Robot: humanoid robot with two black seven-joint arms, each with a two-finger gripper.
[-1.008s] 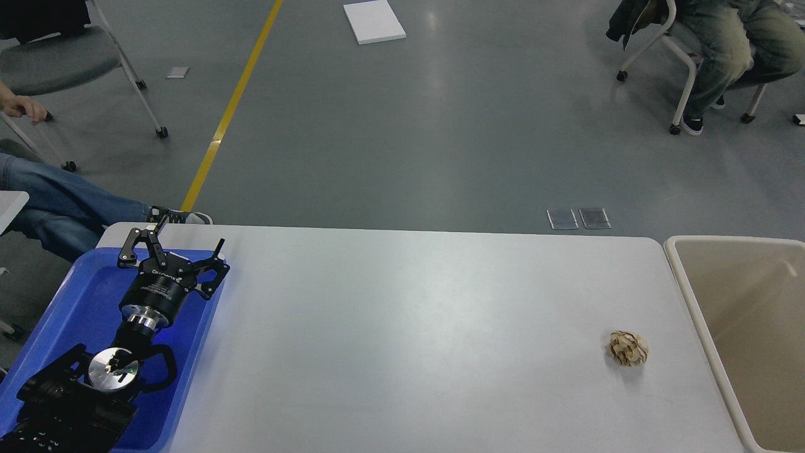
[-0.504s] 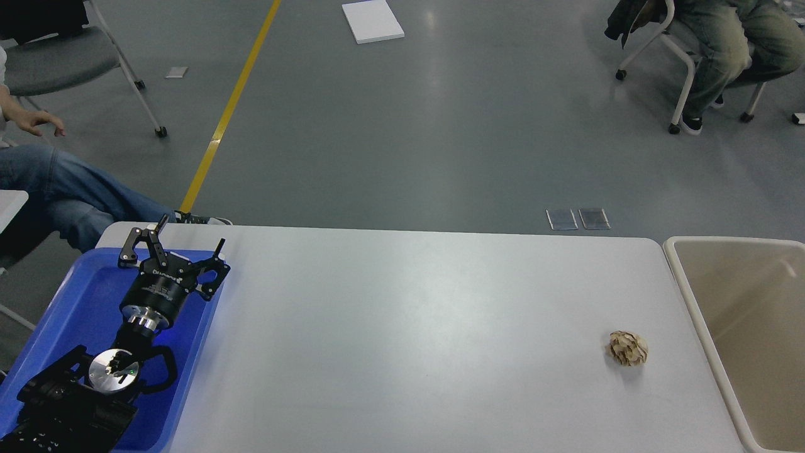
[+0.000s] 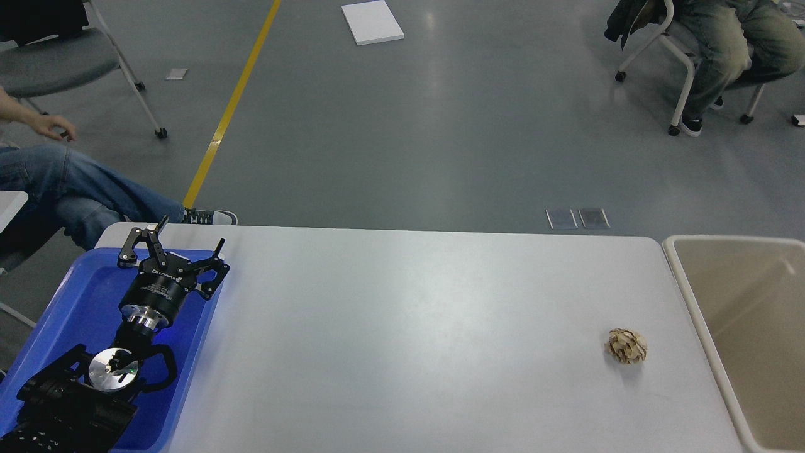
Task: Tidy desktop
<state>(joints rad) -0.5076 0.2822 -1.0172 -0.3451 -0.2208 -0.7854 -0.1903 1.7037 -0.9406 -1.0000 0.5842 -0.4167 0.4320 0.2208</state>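
Your left claw (image 3: 188, 236) hangs released over the blue plastic tray (image 3: 75, 302) at the smooth white-grey counter (image 3: 409, 333)'s left edge; a crumpled tan paper ball (image 3: 626, 346) sits near the right edge.

Counter (image 3: 402, 327): a wide, smooth, white-grey rectangular top with rounded corners is shown, faintly glossy toward the middle. A blue plastic tray (image 3: 75, 296) is carried at the near left end, its right rim lying along the counter surface. A crumpled ball of brown paper (image 3: 627, 346) is found toward the right end, well apart from the tray and near the right edge. A beige rimmed bin (image 3: 685, 296) is set just beside that right edge.
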